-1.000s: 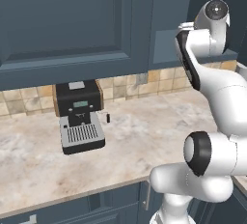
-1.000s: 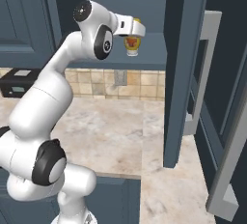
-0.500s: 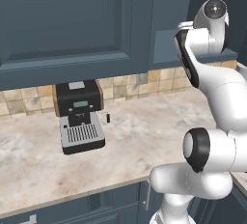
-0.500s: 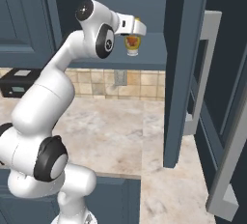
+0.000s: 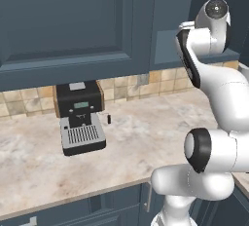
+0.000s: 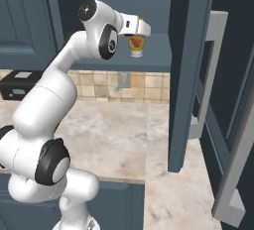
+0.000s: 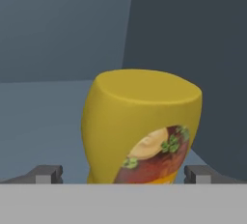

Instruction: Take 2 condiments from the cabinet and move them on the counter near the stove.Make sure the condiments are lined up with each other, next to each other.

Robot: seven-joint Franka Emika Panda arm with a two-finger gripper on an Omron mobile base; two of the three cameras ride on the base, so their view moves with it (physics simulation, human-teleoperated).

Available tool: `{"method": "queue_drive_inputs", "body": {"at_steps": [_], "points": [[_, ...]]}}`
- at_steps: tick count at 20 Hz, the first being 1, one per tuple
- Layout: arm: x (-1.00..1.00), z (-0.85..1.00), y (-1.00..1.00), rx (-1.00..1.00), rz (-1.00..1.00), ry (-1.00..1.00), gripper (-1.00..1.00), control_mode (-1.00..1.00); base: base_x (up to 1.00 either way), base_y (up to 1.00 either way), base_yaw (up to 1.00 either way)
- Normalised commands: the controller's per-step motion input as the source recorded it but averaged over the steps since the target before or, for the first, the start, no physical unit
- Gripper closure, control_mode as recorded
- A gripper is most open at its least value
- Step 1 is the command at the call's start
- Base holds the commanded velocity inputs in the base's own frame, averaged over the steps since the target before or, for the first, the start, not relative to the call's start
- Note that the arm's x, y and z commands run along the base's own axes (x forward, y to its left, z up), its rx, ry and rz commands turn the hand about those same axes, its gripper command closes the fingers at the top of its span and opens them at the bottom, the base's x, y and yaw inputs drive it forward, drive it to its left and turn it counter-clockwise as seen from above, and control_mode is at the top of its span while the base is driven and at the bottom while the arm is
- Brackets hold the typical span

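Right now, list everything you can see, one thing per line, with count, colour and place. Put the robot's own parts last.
bottle: 1, yellow with a red-orange label, upright on the cabinet shelf, between the open fingertips
cabinet: 1, dark blue, on the wall, door open, slate-blue shelf inside
coffee machine: 1, black and silver, on the counter against the tiled wall
counter: 1, beige marbled stone, over dark blue base cabinets
wall tiles: a band, tan and beige, between counter and wall cabinets
gripper: 1, dark fingertips, open, one on each side of the bottle
arm: 1, white with dark joints, reaching up into the cabinet
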Motion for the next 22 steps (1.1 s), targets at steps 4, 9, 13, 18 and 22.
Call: {"method": "queue_drive_inputs", "body": {"at_steps": [4, 9, 13, 18, 22], "points": [[0.0, 0.0, 0.0, 0.0, 0.0, 0.0, -1.0, -1.0, 0.0, 0.0, 0.0], [0.01, 0.0, 0.0, 0.0, 0.0, 0.0, -1.0, -1.0, 0.0, 0.0, 0.0], [0.02, 0.0, -0.01, 0.0, -0.01, 0.0, -1.0, -1.0, 0.0, 0.0, 0.0], [0.0, 0.0, -0.06, 0.0, -0.01, 0.0, -1.0, -1.0, 0.0, 0.0, 0.0], [0.01, 0.0, -0.08, 0.0, -0.01, 0.0, -1.0, -1.0, 0.0, 0.0, 0.0]]}}
